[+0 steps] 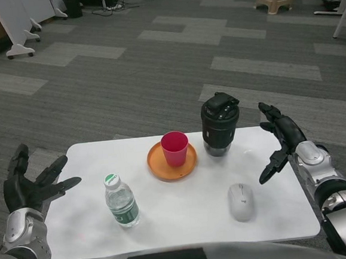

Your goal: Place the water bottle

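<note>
Surface (180, 225): white, carrying everything below; places are given from the orange plate.
Water bottle (120, 201): upright, green label, white cap; nearer than the orange plate and to its left, apart from it, held by neither hand.
Mouse (241, 201): white, nearer than the plate and to its right.
Left hand (30, 185): off the surface's left edge, well left of the plate; fingers (62, 185) spread apart, holding nothing.
Right hand (282, 145): at the surface's right edge, right of the plate; fingers (270, 172) spread, holding nothing.
Orange plate (159, 166): mid-surface.
Red cup (175, 148): upright on the plate.
Black tumbler (220, 124): lidded, just right of the plate, slightly farther.
</note>
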